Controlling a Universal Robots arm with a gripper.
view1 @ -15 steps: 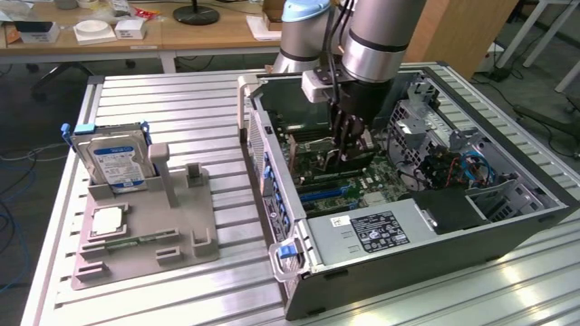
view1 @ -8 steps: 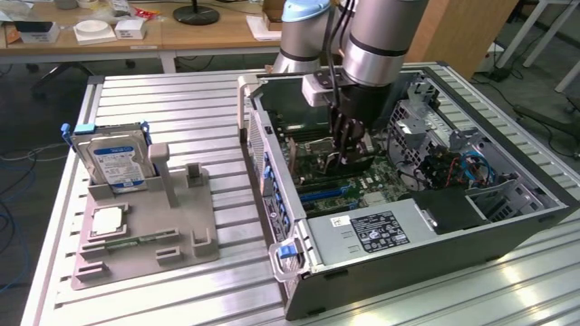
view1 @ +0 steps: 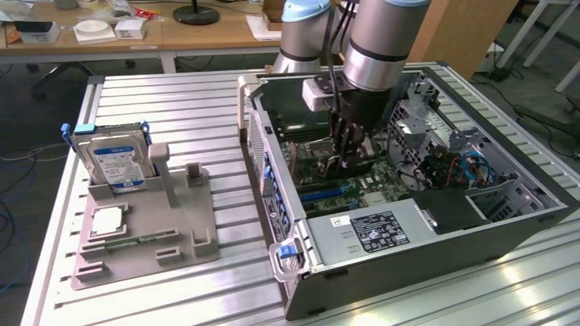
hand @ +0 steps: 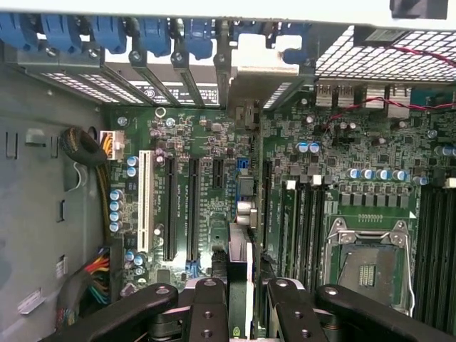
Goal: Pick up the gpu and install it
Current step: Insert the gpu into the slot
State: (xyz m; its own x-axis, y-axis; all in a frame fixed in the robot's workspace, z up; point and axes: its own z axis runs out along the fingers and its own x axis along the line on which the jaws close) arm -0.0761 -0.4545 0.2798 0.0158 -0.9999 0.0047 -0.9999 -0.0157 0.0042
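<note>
My gripper reaches down into the open computer case, just above the green motherboard. In the wrist view the gripper is shut on the gpu, a thin black card seen edge-on and standing upright between the two inner fingers. The card runs along the row of long black expansion slots. Its silvery bracket faces the case's rear wall, not yet in place among the slot covers. In the exterior view the fingers and the arm hide most of the card.
A grey holder tray sits on the slatted table at the exterior view's left. It carries a blue-labelled hard drive and a square CPU chip. An empty CPU socket, cables and a power supply crowd the case.
</note>
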